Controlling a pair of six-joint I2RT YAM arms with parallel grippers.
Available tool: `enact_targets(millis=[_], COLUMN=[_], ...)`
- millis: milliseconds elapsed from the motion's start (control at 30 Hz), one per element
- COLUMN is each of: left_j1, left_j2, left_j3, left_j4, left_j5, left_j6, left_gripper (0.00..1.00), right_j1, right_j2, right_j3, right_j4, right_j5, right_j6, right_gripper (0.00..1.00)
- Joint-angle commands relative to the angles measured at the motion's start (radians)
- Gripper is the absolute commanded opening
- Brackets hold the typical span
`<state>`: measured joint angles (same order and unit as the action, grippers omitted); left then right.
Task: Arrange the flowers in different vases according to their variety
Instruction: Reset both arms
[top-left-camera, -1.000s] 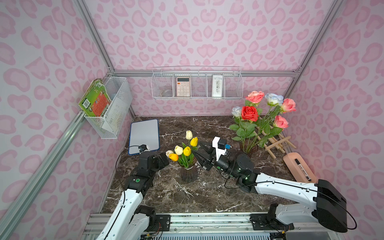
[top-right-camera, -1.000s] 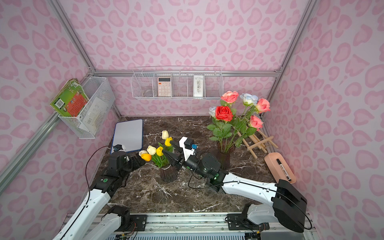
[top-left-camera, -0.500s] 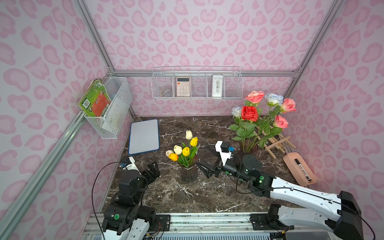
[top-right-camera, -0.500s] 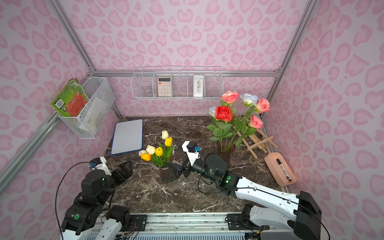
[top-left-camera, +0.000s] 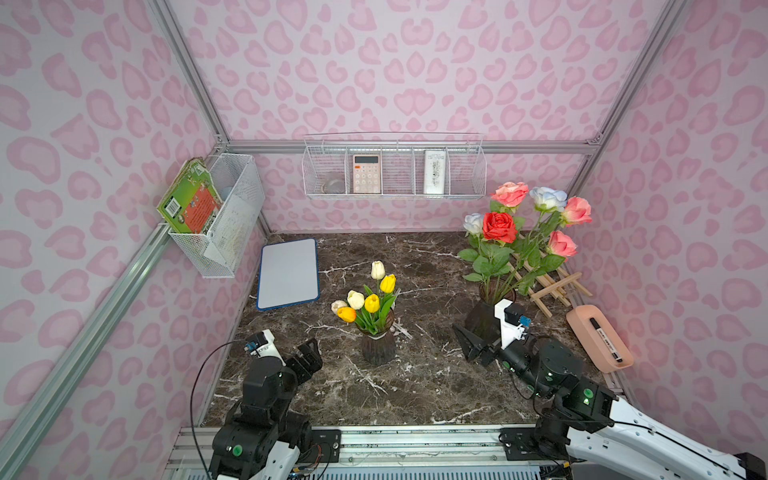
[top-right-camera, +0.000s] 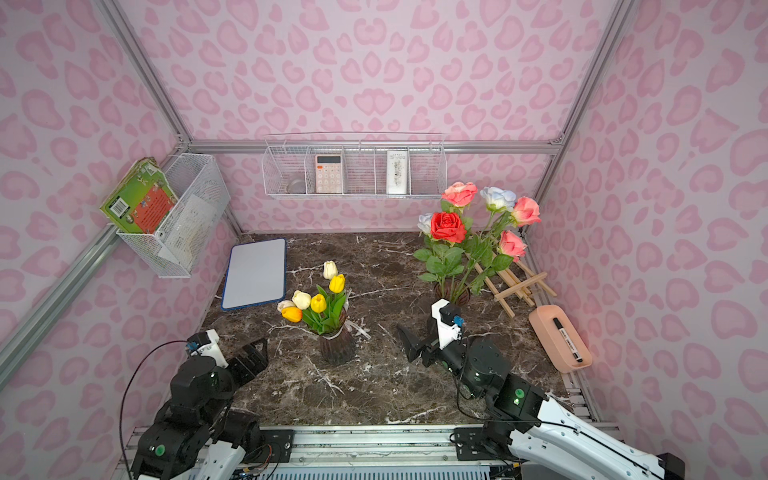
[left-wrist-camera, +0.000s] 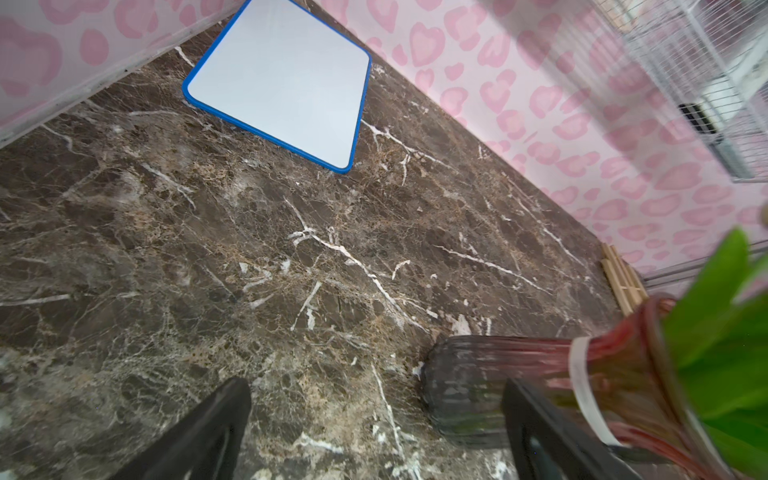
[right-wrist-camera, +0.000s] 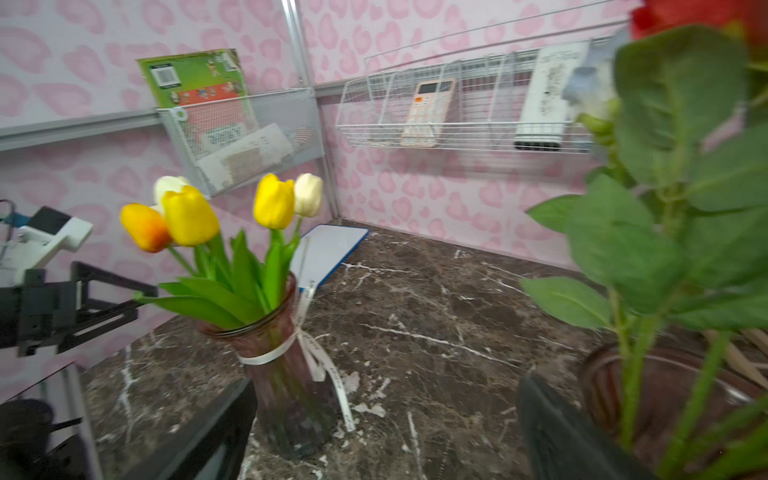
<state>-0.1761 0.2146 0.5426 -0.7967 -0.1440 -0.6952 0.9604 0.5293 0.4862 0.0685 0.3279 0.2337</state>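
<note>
Several yellow, white and orange tulips (top-left-camera: 370, 303) (top-right-camera: 316, 301) stand in a ribbed dark vase (top-left-camera: 377, 347) (right-wrist-camera: 286, 395) tied with a white ribbon, mid-table. Pink, red and white-blue roses (top-left-camera: 519, 224) (top-right-camera: 469, 224) fill a second dark vase (top-left-camera: 496, 293) (right-wrist-camera: 665, 395) at the back right. My left gripper (top-left-camera: 309, 353) (left-wrist-camera: 374, 386) is open and empty at the front left, apart from the tulip vase (left-wrist-camera: 478, 395). Open and empty too, my right gripper (top-left-camera: 471, 328) (right-wrist-camera: 386, 390) hangs high beside the rose vase, between the two vases.
A blue-rimmed whiteboard (top-left-camera: 289, 274) lies at the back left. A wooden easel (top-left-camera: 548, 286) lies behind the roses. A pink tray (top-left-camera: 577, 328) with a marker sits along the right edge. Wire baskets (top-left-camera: 395, 174) (top-left-camera: 220, 216) hang on the walls.
Both arms drew back from the tulip vase. The left went to the front left, the right moved right to the rose vase, and its jaws opened wide.
</note>
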Motion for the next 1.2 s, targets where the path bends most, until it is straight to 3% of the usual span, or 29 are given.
enact_targets(millis=[0,67,167,400,433,500,600,833,1000,1167], left_j1=[0.001,0.001,0.002,0.004,0.003,0.007,0.015,0.048,0.093,0.122], left_j2=[0.073,0.133,0.210,0.300,0.306,0.317,0.366,0.568,0.678,0.786], left_j3=[-0.034,-0.029,-0.029,-0.050,-0.051,-0.060,-0.057,0.023,0.052,0.079], left_j4=[0.149,0.162,0.225,0.325,0.333,0.368,0.430,0.506,0.567,0.627], left_j5=[-0.054,-0.093,-0.107,-0.161,-0.171,-0.196,-0.194,-0.212,-0.168,-0.162], left_j6=[0.048,0.041,0.077,0.131,0.140,0.158,0.197,0.268,0.296,0.337], left_gripper=[0.99,0.99,0.99,0.99,0.99,0.99,0.99,0.99,0.99,0.99], right_j1=[-0.149,-0.262,-0.370,-0.421,-0.422,-0.422,-0.424,-0.486,-0.719,-1.141], right_j2=[0.008,0.032,-0.001,-0.295,-0.340,-0.404,-0.409,-0.347,-0.154,0.019], right_j3=[-0.013,-0.018,-0.041,-0.130,-0.149,-0.165,-0.175,-0.199,-0.193,-0.224], right_j4=[-0.065,-0.067,-0.068,-0.073,-0.063,-0.103,-0.141,-0.074,0.018,0.174], right_j5=[-0.045,-0.149,-0.207,-0.149,-0.133,0.020,0.171,0.325,0.129,-0.267], right_j6=[0.042,0.065,0.079,0.048,0.046,0.082,0.113,0.131,0.153,0.207], right_gripper=[0.99,0.99,0.99,0.99,0.99,0.99,0.99,0.99,0.99,0.99])
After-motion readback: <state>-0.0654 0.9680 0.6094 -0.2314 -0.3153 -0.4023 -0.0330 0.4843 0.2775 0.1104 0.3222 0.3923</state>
